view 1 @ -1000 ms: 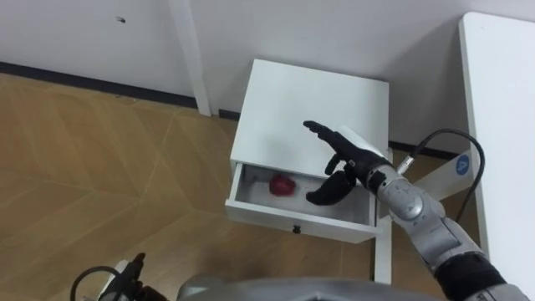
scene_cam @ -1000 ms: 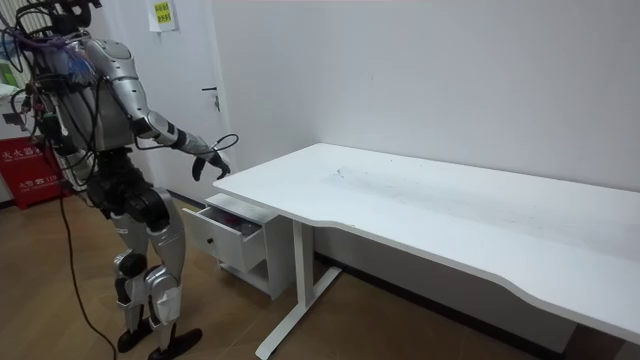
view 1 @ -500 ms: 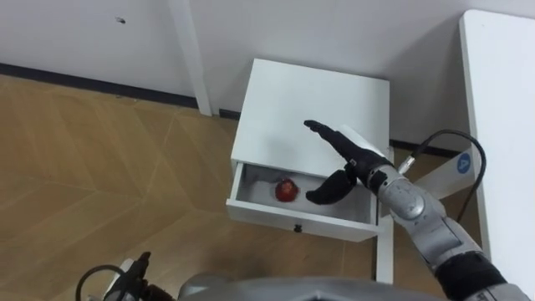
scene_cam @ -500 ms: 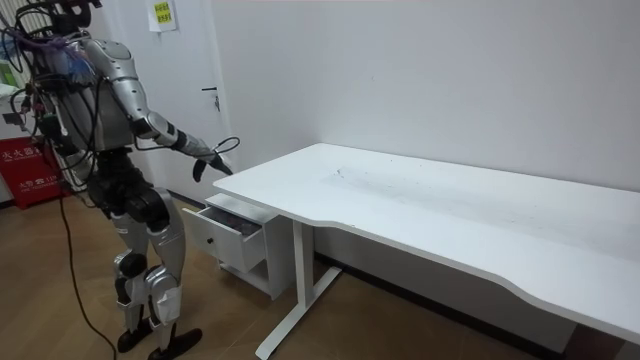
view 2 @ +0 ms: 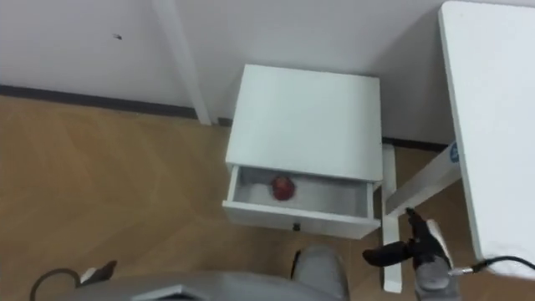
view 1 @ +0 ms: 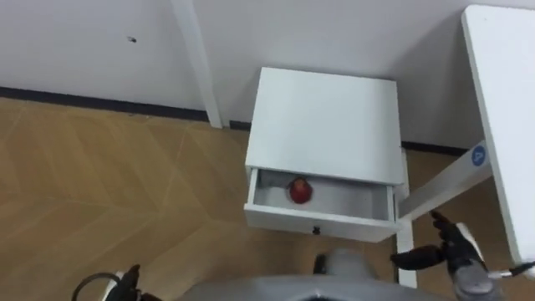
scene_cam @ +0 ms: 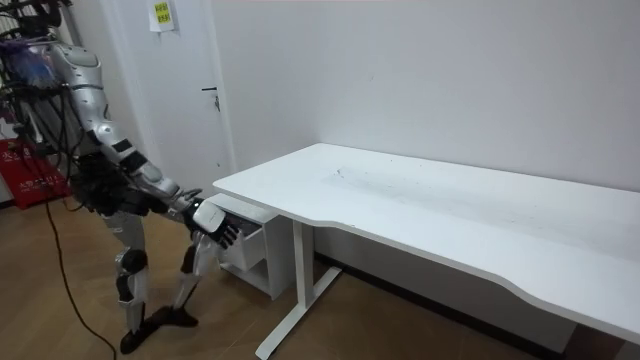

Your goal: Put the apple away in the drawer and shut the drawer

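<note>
Wood flooring [view 1: 100, 192] lay across the left of the eye views. At the lower left edge a dark sliver of the left hand [view 1: 127, 280] showed, too little of it to tell how its fingers stood. Next came a white upright strip [view 1: 196, 63] on the wall, then the white cabinet [view 1: 326, 121] against the wall, with its drawer [view 1: 322, 222] pulled out. The apple [view 1: 300, 191] rested on the drawer's floor, left of the middle, touched by neither hand.

To the right of the drawer front, and lower, hung the right hand [view 1: 451, 249]. Its fingers were straight and loosely spread, the thumb pointed back toward the drawer, and it held nothing and was clear of the drawer. Beyond it ran the white desk [view 1: 501, 125], along the right edge.

In the room view the robot stood at the room view's left, bent forward with its knees bent, its right hand [scene_cam: 213, 222] low, just in front of the open drawer [scene_cam: 245, 240].
</note>
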Robot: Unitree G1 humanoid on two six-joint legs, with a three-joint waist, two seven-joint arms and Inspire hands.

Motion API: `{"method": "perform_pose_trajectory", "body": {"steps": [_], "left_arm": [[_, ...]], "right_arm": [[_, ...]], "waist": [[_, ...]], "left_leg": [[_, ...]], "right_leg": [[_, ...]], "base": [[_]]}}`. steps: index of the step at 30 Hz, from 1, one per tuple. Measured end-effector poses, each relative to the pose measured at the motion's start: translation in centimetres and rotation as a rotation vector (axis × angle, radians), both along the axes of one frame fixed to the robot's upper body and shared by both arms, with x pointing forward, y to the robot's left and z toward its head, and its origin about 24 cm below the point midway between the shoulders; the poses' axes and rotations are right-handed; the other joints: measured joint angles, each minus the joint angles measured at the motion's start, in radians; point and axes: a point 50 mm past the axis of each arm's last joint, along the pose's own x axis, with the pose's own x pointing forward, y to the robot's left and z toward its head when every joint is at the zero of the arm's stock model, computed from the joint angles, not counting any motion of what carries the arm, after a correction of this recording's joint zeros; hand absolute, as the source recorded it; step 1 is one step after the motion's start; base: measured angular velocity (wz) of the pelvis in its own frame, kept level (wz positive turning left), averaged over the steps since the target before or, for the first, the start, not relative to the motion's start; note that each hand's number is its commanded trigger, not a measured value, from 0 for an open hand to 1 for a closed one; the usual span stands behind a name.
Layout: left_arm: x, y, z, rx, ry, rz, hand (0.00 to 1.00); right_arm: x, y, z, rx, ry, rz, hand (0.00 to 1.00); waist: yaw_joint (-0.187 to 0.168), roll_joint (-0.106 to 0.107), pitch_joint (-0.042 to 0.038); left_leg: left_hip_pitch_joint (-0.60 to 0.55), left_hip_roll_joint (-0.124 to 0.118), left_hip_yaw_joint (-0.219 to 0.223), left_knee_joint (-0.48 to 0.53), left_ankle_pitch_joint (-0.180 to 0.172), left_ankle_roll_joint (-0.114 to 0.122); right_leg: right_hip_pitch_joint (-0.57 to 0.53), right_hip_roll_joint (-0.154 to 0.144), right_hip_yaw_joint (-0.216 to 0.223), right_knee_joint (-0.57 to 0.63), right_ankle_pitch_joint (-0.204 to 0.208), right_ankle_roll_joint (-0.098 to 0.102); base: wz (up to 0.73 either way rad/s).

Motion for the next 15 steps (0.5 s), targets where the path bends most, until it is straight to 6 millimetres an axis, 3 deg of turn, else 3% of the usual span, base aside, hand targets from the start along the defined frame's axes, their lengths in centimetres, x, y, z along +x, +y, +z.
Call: {"method": "perform_pose_trajectory", "body": {"steps": [1,2,4,5,7,9,10,11,12,13,14,15], "left_arm": [[0.0,0.2,0.0,0.006,0.002,0.006,0.00],[-0.1,0.3,0.0,0.011,0.012,0.011,0.00],[-0.2,0.5,0.1,0.020,0.019,0.017,0.00],[-0.4,0.5,0.1,0.023,0.029,0.014,0.00],[-1.6,0.5,0.1,0.025,0.053,0.023,0.00],[-2.6,0.6,0.1,0.034,0.082,0.036,0.00],[-2.5,0.6,0.1,0.039,0.081,0.038,0.00],[-2.1,0.6,0.1,0.047,0.072,0.047,0.00],[-1.6,0.4,0.0,0.053,0.054,0.050,0.00],[-1.2,0.4,0.1,0.057,0.045,0.044,0.00],[-0.4,0.5,0.1,0.066,0.022,0.039,0.00],[-0.1,0.5,0.2,0.076,0.007,0.038,0.00]], "right_arm": [[-0.2,0.0,0.0,0.002,0.004,-0.008,0.00],[-0.6,-0.1,-0.2,0.009,0.011,-0.031,0.00],[-1.2,0.2,-0.5,0.022,0.043,-0.034,0.00],[-1.5,0.3,-0.6,0.024,0.066,-0.033,0.00],[-2.0,0.5,-0.9,0.032,0.094,-0.040,0.00],[-2.4,0.8,-1.1,0.044,0.116,-0.067,0.00],[-2.4,0.9,-1.1,0.047,0.117,-0.067,0.00],[-2.1,1.2,-1.2,0.054,0.111,-0.068,0.00],[-1.7,1.4,-1.3,0.058,0.100,-0.070,0.00],[-1.6,1.5,-1.3,0.059,0.095,-0.070,0.00],[-1.4,1.8,-1.4,0.064,0.096,-0.063,0.00],[-1.5,2.1,-1.5,0.070,0.100,-0.061,0.00]], "waist": [[-0.005,0.010,0.0044],[-0.019,0.028,0.0033],[-0.020,0.032,0.0041],[-0.021,0.029,0.0047],[-0.024,0.015,0.0058],[-0.018,-0.023,0.0040],[-0.015,-0.035,0.0031],[-0.008,-0.049,-0.0026],[-0.001,-0.057,-0.0064],[0.002,-0.060,-0.0054],[0.009,-0.081,-0.0073],[0.015,-0.089,-0.0071]], "left_leg": [[-0.011,0.009,-0.001,0.014,-0.006,0.003],[-0.027,0.030,-0.007,0.030,-0.015,0.006],[-0.040,0.031,-0.010,0.042,-0.022,0.012],[-0.041,0.024,-0.008,0.046,-0.022,0.012],[-0.040,0.008,-0.010,0.046,-0.019,0.008],[-0.051,-0.023,-0.009,0.040,-0.016,0.010],[-0.057,-0.029,-0.008,0.036,-0.012,0.011],[-0.063,-0.037,-0.008,0.023,-0.001,0.011],[-0.065,-0.037,-0.006,-0.004,0.018,0.010],[-0.065,-0.037,-0.006,-0.019,0.027,0.010],[-0.061,-0.040,-0.001,-0.049,0.045,0.010],[-0.054,-0.038,0.005,-0.065,0.050,0.006]], "right_leg": [[-0.044,0.005,-0.007,0.109,-0.043,-0.012],[-0.102,0.009,-0.024,0.248,-0.101,-0.014],[-0.106,-0.006,-0.017,0.280,-0.148,-0.008],[-0.045,-0.014,-0.011,0.175,-0.162,0.005],[0.128,-0.019,-0.022,-0.146,-0.179,0.026],[0.373,-0.007,-0.042,-0.593,-0.227,0.046],[0.423,-0.004,-0.053,-0.684,-0.247,0.047],[0.512,0.015,-0.057,-0.857,-0.302,0.043],[0.578,0.034,-0.052,-1.017,-0.317,0.039],[0.604,0.044,-0.050,-1.081,-0.314,0.035],[0.643,0.056,-0.049,-1.185,-0.304,0.023],[0.677,0.062,-0.051,-1.262,-0.290,0.030]], "base": [[-0.13],[-0.05],[0.00],[0.06],[0.07],[0.00],[-0.04],[-0.09],[-0.10],[-0.11],[-0.15],[-0.16]]}}
